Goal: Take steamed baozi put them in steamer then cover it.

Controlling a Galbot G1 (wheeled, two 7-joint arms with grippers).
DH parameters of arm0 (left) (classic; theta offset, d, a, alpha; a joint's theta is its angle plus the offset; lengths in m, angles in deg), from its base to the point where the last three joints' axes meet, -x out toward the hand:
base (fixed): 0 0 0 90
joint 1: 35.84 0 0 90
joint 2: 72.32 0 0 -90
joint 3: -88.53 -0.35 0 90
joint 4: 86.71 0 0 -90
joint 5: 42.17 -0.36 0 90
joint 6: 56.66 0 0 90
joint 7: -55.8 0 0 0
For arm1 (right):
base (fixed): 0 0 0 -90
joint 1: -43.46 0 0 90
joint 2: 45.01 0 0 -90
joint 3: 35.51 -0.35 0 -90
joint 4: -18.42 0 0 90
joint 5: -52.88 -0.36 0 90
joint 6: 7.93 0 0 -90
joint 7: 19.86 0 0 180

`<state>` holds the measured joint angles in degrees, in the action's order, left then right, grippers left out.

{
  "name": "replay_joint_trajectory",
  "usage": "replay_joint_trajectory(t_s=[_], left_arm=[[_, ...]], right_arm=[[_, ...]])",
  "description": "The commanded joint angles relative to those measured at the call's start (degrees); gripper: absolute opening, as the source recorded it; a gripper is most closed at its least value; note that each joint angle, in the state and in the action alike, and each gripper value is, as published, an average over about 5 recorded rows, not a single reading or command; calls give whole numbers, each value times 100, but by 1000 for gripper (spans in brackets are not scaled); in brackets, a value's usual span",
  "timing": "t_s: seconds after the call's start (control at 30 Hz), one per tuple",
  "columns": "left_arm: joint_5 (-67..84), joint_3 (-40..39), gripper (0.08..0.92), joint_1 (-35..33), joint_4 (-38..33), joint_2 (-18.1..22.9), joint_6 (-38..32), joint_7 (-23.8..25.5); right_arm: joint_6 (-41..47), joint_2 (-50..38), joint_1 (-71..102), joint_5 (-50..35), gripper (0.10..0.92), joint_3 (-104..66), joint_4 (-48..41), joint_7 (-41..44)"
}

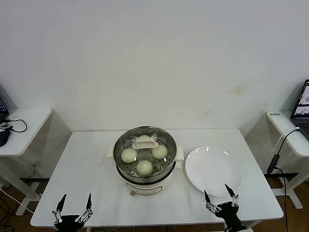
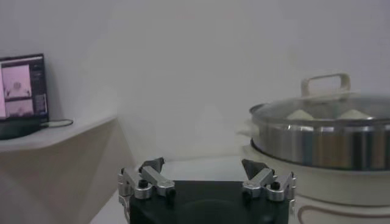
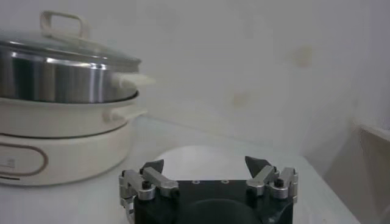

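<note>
White table, left to right: my left gripper at the near edge, spread wide, empty; steamer centre, baozi inside under cover; plate; right gripper, likewise.

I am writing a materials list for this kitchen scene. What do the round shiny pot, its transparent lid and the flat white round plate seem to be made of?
The round shiny steamer pot looks like polished steel: its wall gives bright, streaked reflections. Its white base may be plastic or enamel. The round clear lid seems to be glass with a metal rim, since the pale buns show through; its cream handle is probably plastic. The flat white plate looks like glazed ceramic, though melamine is possible.
</note>
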<state>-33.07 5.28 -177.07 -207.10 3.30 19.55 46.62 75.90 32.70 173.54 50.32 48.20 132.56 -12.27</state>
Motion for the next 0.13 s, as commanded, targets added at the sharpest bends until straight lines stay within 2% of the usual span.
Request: replay_joint_trajectory(t_s=[0.03,0.13], left_arm=[[161,129,823,-109,132,1,-147,40],[166,139,823,-99,135,-9,-120,44]], right_arm=[[40,-23,36,-114,823,97,49,-26],[51,-23,37,-121,823,90,47,-29]])
